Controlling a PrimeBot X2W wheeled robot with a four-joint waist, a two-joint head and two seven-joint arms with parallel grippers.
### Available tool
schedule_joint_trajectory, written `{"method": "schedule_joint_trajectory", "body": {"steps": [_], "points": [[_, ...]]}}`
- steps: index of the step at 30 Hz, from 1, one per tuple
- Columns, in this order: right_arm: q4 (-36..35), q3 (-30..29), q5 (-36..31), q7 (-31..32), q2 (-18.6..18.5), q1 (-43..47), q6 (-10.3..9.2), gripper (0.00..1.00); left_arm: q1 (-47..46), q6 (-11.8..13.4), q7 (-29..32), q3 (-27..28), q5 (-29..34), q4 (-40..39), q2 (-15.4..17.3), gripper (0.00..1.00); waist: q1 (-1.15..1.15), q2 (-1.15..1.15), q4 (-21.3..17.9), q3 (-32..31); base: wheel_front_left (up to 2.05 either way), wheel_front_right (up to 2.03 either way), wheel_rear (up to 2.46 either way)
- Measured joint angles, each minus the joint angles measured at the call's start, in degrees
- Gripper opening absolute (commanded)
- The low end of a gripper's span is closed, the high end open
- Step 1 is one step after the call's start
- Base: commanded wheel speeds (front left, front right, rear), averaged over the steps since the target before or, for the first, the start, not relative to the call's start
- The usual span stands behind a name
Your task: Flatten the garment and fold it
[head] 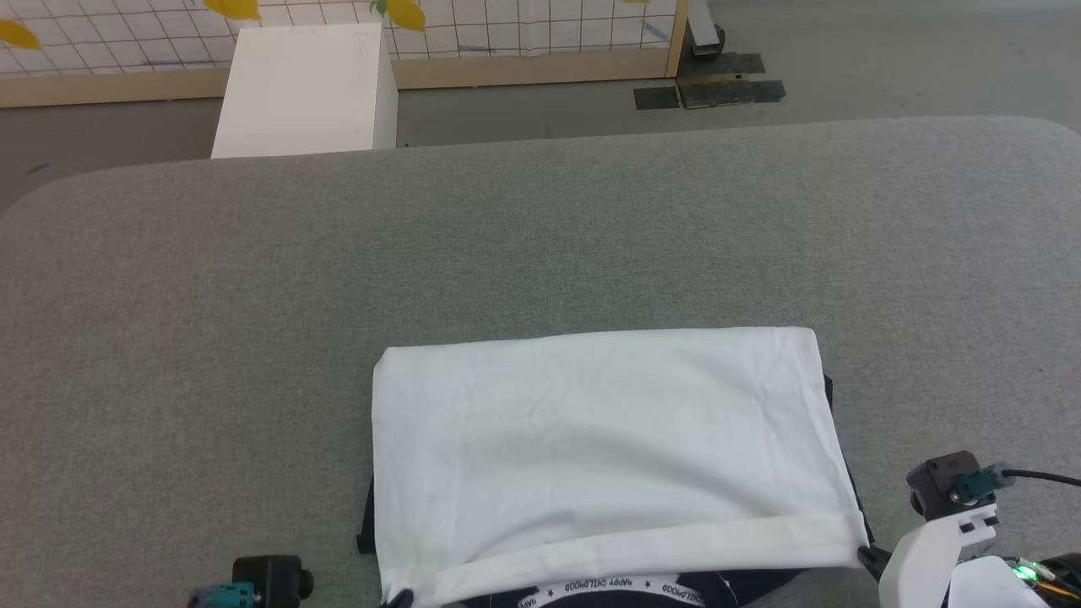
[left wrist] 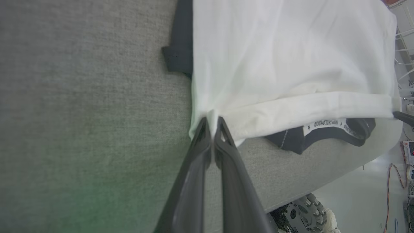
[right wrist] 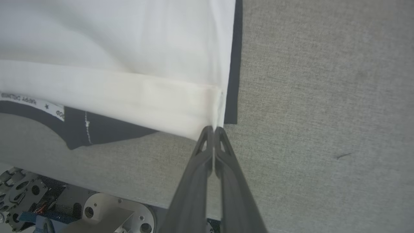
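The garment (head: 604,439) is laid on the grey tabletop (head: 540,236), at the near edge and slightly right of centre in the head view. It is doubled over: a white layer is spread on top as a rough rectangle, lightly creased, with black fabric exposed as thin strips along its left and right sides. The hem (head: 676,545) is seen as a doubled white band along the near side of that rectangle. Just beyond the hem, towards the robot, the black neck area is exposed, crossed by the white lettered band (head: 608,585); "HAPPY CHILDHOOD" can be read on it. On the left gripper (left wrist: 212,121) the fingers are closed on the near-left corner of the white layer, with the cloth pinched between the tips and gathered into small pleats there. On the right gripper (right wrist: 213,129) the fingers are closed on the near-right corner, at the very end of the hem band and just beside the black strip (right wrist: 234,58). Both corners are held low over the tabletop; contact with it cannot be told. The hem is drawn fairly straight between the two grips. Beyond the far edge of the tabletop a white box (head: 308,89) is seen on the floor, backed by a grid-patterned panel (head: 524,34) in a wooden frame, with dark patches (head: 709,89) on the floor to its right. Part of the robot base (right wrist: 97,210) is seen below the near tabletop edge.
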Motion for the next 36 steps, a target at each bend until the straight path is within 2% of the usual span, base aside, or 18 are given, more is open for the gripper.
{"method": "schedule_joint_trajectory", "body": {"steps": [6,7,8,9,10,17,24,29,33,36], "points": [[5.9,1.9,-0.7,-3.1,0.3,-0.8,0.0,0.0,-2.0,-1.6,-0.5,-1.7,0.3,3.9,-0.2,0.0,0.0,0.0,-0.2,0.7,0.0,0.0,0.0],[6.5,2.2,-0.7,-3.5,0.3,-1.0,0.0,0.0,-2.3,-1.8,-0.8,-1.9,0.3,4.5,-0.3,0.17,0.0,0.0,-0.1,0.8,0.0,0.0,0.0],[7.1,2.4,-0.7,-3.9,0.4,-1.2,0.0,0.41,-2.7,-2.1,-1.2,-2.1,0.2,5.3,-0.4,0.95,0.0,0.0,-0.1,0.7,0.0,0.0,0.0],[7.5,2.7,-0.6,-4.2,0.4,-1.5,-0.01,0.76,-3.0,-2.3,-1.6,-2.3,0.3,6.0,-0.4,1.0,0.0,0.0,-0.1,0.6,0.0,0.0,0.0],[7.9,2.7,-0.1,-4.2,0.6,-1.6,-0.01,1.0,-3.3,-2.4,-1.9,-2.5,0.3,6.8,-0.5,1.0,0.0,0.0,-0.1,0.5,0.0,0.0,0.0],[5.1,-0.4,0.5,-7.1,2.2,-0.1,-0.01,1.0,-3.7,-3.4,-7.6,-2.8,0.2,8.5,-2.0,1.0,0.0,0.0,0.3,-1.5,0.0,0.0,0.0],[-1.5,-4.5,0.5,-17.8,7.4,2.2,-0.02,1.0,-5.8,-3.1,-21.5,0.8,3.7,8.6,-0.8,1.0,0.0,0.0,1.1,-3.8,0.0,0.0,0.0],[-1.0,-7.2,-0.3,-28.6,10.1,1.9,-0.02,1.0,-10.0,0.0,-30.4,3.0,9.3,10.1,-2.2,1.0,0.0,0.0,1.1,-4.5,0.0,0.0,0.0],[1.5,-9.7,-0.7,-33.9,11.8,0.7,-0.02,1.0,-12.9,2.6,-31.8,5.9,14.9,10.1,-4.1,1.0,0.0,0.0,1.1,-4.4,0.0,0.0,0.0],[3.6,-11.3,-0.8,-35.9,12.3,-1.2,-0.02,1.0,-14.4,3.8,-31.9,10.1,20.2,6.8,-6.3,1.0,0.0,0.0,1.1,-4.1,0.0,0.0,0.0]]}}
